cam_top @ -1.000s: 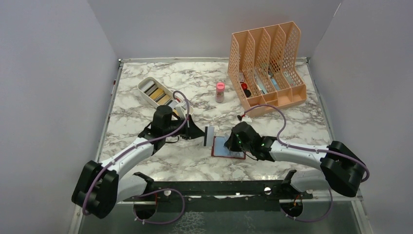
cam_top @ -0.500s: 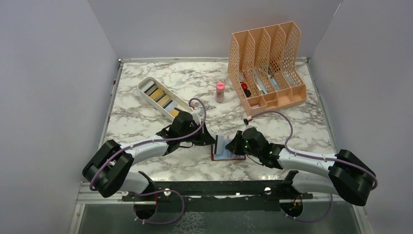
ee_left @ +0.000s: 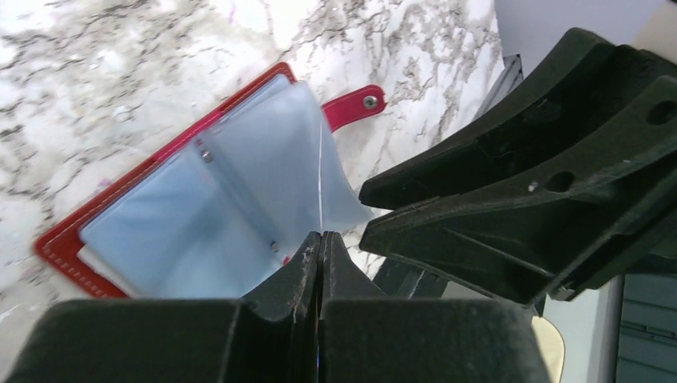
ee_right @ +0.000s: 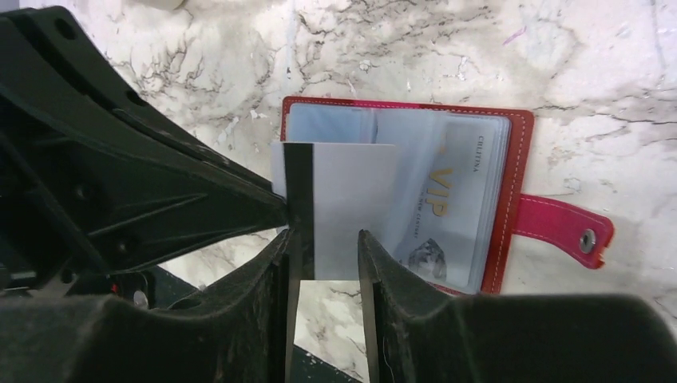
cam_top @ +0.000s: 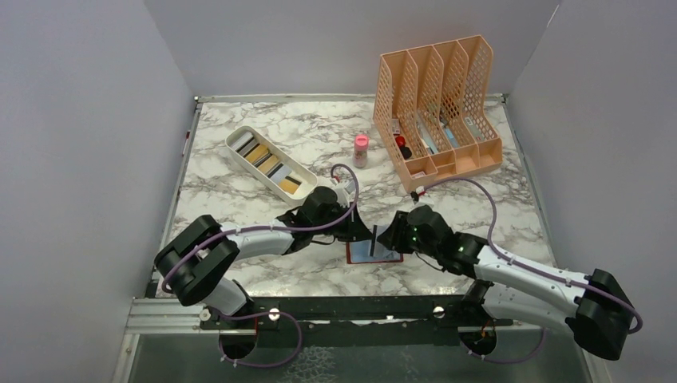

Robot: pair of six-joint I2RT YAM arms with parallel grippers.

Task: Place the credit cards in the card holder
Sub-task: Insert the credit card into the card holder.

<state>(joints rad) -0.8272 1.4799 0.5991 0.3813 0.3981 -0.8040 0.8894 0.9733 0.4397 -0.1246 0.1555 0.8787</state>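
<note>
A white marble-patterned table (cam_top: 231,209) with grey veins stands enclosed by plain pale grey walls (cam_top: 319,48) on three sides. Near its front edge a red card holder (cam_top: 375,255) lies open, clear sleeves up. The left fingers (ee_left: 307,263) are clenched on a card (ee_right: 343,207), held on edge just above the holder. The right fingers (ee_right: 379,303) are spread apart beside it. Farther back stand a white tray (cam_top: 239,137), a pink-capped bottle (cam_top: 361,150) and a peach file rack (cam_top: 439,112).
</note>
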